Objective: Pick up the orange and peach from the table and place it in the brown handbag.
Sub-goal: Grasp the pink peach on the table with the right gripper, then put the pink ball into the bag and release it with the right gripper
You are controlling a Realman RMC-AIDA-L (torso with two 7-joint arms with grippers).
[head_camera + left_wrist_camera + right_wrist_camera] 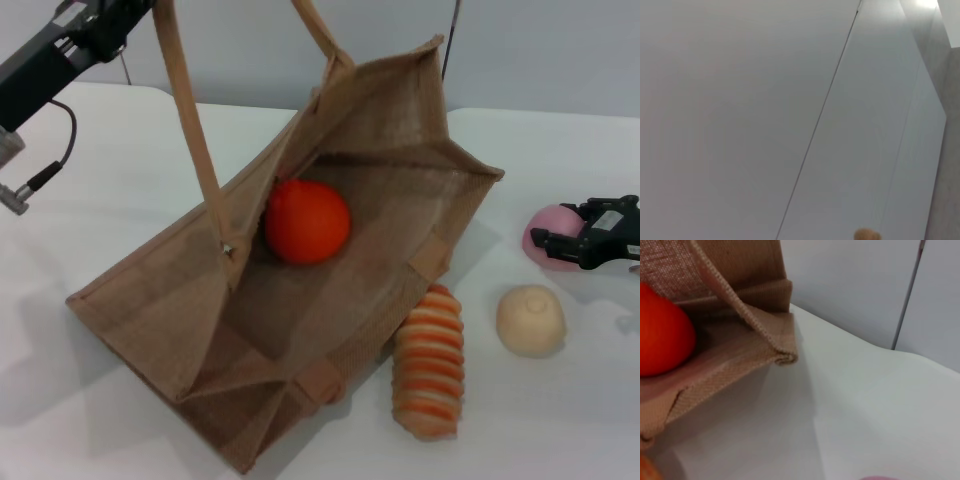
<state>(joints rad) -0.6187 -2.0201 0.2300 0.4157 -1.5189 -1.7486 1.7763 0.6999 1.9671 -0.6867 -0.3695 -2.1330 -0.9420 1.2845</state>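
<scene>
The brown handbag (180, 300) lies open on the white table, one long handle (190, 130) pulled up taut to the top edge beside my left arm's end (110, 20). The orange (307, 221) lies inside the bag, near its middle; it also shows in the right wrist view (660, 335) behind the bag's rim (765, 335). The pink peach (545, 228) rests on the table at the right. My right gripper (552, 224) is at the peach, its black fingers (545, 240) spread over its right side. A sliver of the peach (880, 478) shows in the right wrist view.
An orange-and-cream striped bread (430, 365) lies against the bag's right front corner. A pale beige bun (531, 319) sits just in front of the peach. The left wrist view shows a grey wall (765, 110) and a small tan object at the bottom edge.
</scene>
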